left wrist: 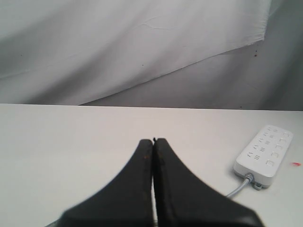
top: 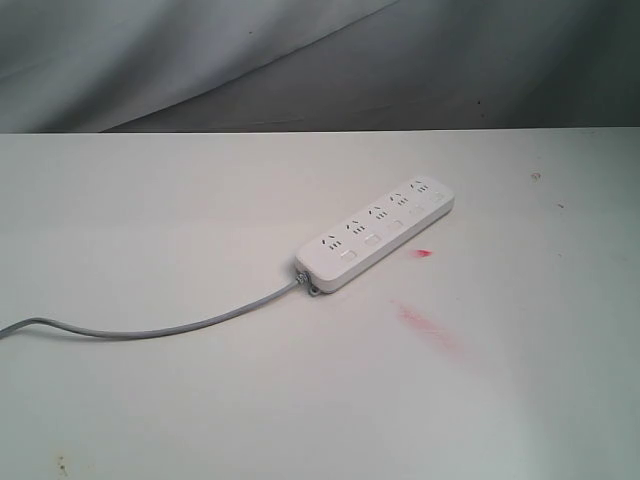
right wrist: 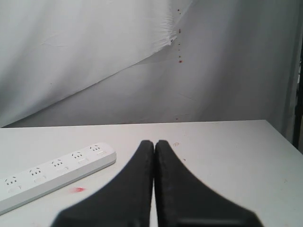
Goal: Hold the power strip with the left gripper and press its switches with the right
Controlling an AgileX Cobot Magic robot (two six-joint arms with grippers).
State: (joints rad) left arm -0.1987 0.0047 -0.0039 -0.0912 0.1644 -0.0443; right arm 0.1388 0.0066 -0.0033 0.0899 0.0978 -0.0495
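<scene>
On surface (top: 150, 220), power strip (top: 375, 234) lies 8-to-2 o'clock, cord (top: 150, 330) at 8. My left claw (left wrist: 153, 140), right claw (right wrist: 155, 142) both pinched together, empty. Strip likely light, rigid, slick; grip narrow sides near cord.

Open table (top: 150, 200) around power strip (top: 375, 233), grey cord (top: 150, 330) trailing left, apparently flat

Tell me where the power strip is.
Exterior view: the strip lies flat on the table, right of centre, cord trailing to the left edge, red marks just beside it.
</scene>
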